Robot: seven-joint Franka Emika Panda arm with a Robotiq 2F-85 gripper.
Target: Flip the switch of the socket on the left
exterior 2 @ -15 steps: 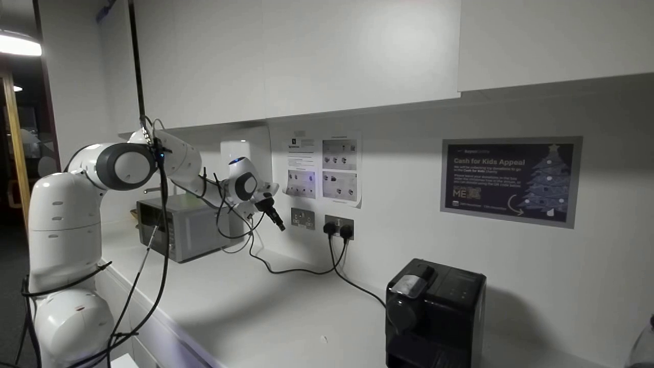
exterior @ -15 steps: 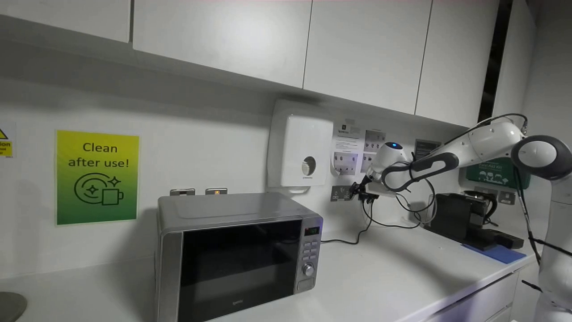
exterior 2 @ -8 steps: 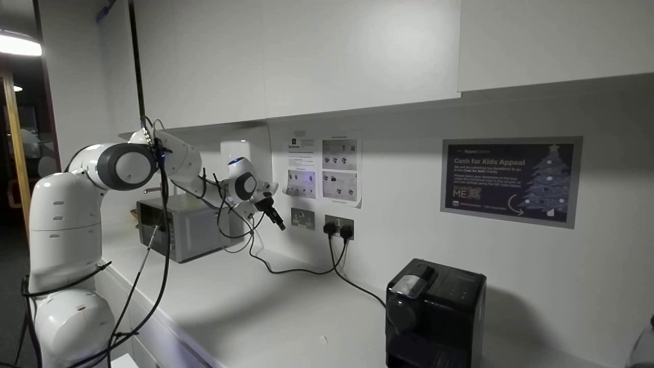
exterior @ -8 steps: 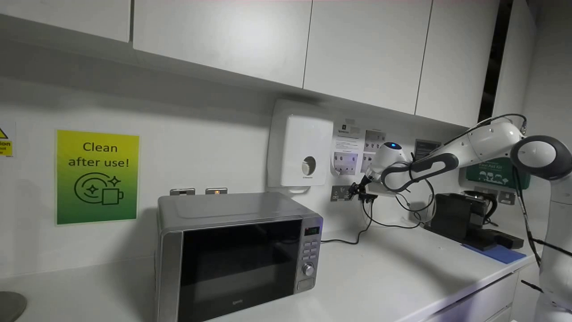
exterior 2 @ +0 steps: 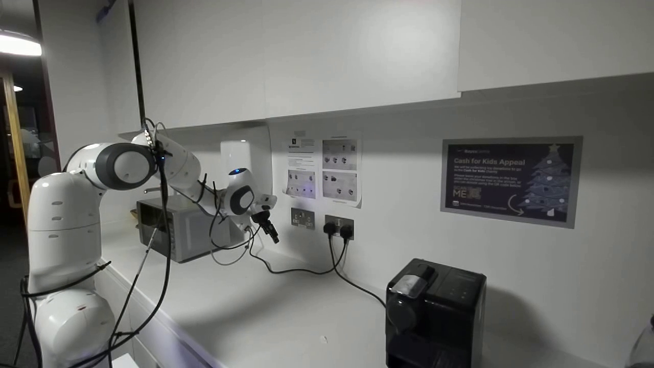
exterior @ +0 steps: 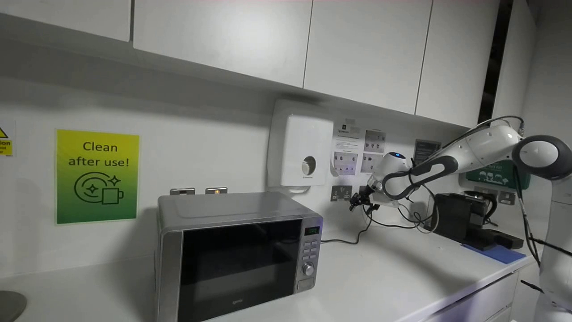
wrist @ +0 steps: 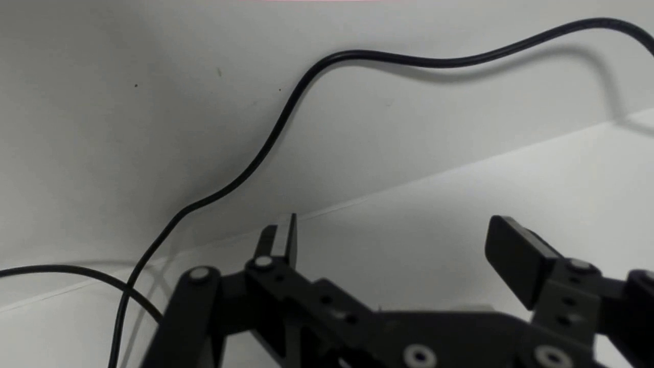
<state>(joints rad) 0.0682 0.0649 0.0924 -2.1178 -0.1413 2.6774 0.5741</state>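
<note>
The left socket is a grey double plate on the wall, with nothing plugged in, in both exterior views [exterior: 341, 193] [exterior 2: 303, 219]. Its switches are too small to read. My gripper [wrist: 393, 237] is open and empty. In an exterior view the gripper [exterior 2: 275, 239] hangs in front of the wall, left of the left socket and with its tips lower than it. In an exterior view the gripper [exterior: 354, 206] shows just below and right of that socket. The wrist view shows only wall, counter and cables; no socket is in it.
The right socket [exterior 2: 339, 225] holds two black plugs. A black cable [wrist: 276, 130] hangs along the wall before the gripper. A microwave [exterior: 241, 250], a black coffee machine [exterior 2: 439, 306] and a paper dispenser [exterior: 300, 147] stand around. Cupboards [exterior: 366, 58] overhang the counter [exterior 2: 286, 312].
The hand has dropped and drawn back slightly from the wall within the last half second. In an exterior view it uncovers the left socket. Before that it barely moved.
</note>
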